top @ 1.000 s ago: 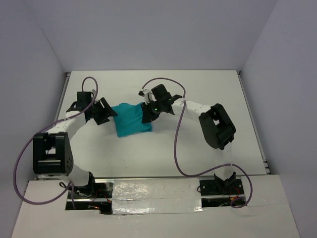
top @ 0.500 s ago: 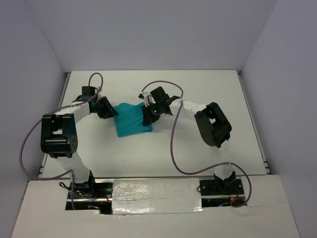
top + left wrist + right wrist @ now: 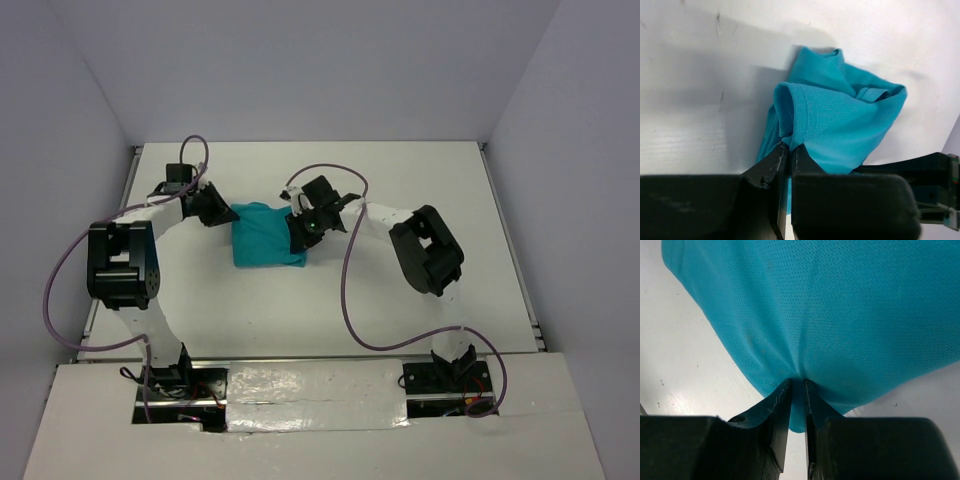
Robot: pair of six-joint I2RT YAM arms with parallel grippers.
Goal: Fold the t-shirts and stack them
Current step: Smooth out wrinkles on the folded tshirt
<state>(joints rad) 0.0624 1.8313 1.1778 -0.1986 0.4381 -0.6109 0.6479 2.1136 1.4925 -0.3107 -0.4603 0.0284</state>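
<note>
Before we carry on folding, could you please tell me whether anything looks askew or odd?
The teal t-shirt is a fairly flat, roughly square fold with a slightly uneven top edge: a hemmed edge curls up at the left gripper, and the right gripper pinches the opposite side. Nothing looks torn.

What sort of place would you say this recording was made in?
Most likely a robotics lab test cell: a white table boxed in by plain pale walls, a left arm and right arm bolted at its near edge, and one teal t-shirt as the only cloth.
</note>
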